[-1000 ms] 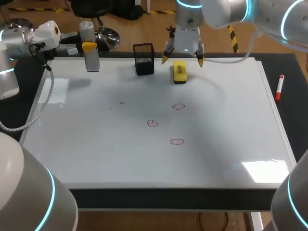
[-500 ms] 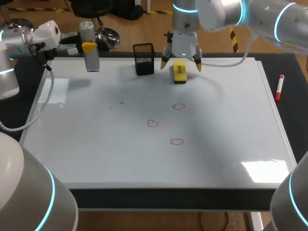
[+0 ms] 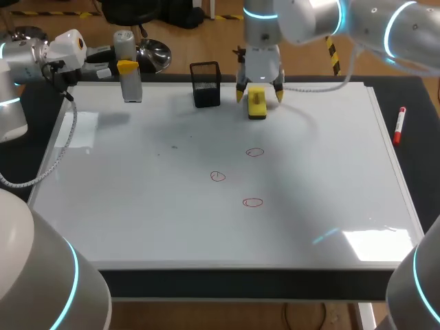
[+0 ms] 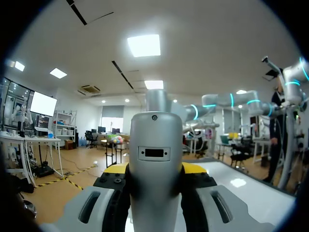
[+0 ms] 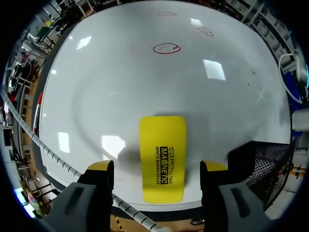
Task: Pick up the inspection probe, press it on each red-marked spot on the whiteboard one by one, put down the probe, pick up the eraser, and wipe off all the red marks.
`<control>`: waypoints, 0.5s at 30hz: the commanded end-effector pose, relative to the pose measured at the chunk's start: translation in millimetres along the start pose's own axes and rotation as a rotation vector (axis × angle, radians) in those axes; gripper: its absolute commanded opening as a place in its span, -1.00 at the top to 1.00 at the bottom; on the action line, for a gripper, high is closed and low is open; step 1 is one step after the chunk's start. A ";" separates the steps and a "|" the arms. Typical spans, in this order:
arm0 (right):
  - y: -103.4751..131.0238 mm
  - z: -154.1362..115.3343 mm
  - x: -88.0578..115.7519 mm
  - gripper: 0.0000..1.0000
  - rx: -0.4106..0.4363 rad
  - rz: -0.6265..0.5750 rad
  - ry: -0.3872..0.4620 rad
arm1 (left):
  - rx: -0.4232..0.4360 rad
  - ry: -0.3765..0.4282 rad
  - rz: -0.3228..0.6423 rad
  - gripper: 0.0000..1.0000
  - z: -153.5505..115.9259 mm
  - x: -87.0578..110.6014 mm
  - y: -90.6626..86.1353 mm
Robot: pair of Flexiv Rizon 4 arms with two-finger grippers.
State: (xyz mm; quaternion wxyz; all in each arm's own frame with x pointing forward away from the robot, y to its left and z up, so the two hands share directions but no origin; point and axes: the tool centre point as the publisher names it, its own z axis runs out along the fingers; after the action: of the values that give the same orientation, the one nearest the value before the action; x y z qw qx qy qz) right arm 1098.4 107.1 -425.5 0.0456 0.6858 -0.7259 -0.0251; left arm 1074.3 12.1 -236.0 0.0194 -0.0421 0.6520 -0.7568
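Over the eraser [image 5: 162, 145], right tool [image 5: 158, 167] hangs with fingers [image 5: 100, 169] spread either side

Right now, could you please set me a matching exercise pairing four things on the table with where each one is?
Things:
1. eraser
2. inspection probe
3. red marker
4. black mesh cup

Places:
A. on the dark table, beside the whiteboard
B. between the open fingers of the right gripper
C. held in the left gripper
D. standing at the whiteboard's far edge, next to the eraser

Pairs: 1-B, 2-C, 3-A, 4-D
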 end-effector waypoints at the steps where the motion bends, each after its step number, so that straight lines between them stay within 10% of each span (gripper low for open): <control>1: -4.6 -1.9 -2.1 -0.34 -0.009 -0.003 0.015 | 0.002 0.002 0.000 1.00 0.2 -1.1 -0.1; 6: -4.6 -0.5 -0.8 -0.40 -0.015 -0.004 0.022 | 0.002 0.002 0.000 1.00 0.2 -1.1 -0.1; 9: -4.1 0.0 -0.2 0.01 -0.019 -0.005 0.026 | 0.002 0.002 0.000 1.00 0.2 -1.1 -0.1; 15: -3.4 1.3 1.3 0.21 -0.027 -0.002 0.023 | 0.002 0.002 0.000 1.00 0.2 -1.1 -0.1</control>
State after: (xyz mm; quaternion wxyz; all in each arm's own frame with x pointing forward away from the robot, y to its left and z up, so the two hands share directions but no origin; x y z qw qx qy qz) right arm 1098.7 105.6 -428.1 0.0603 0.6860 -0.7246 -0.0261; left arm 1074.3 12.1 -236.0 0.0194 -0.0421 0.6520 -0.7568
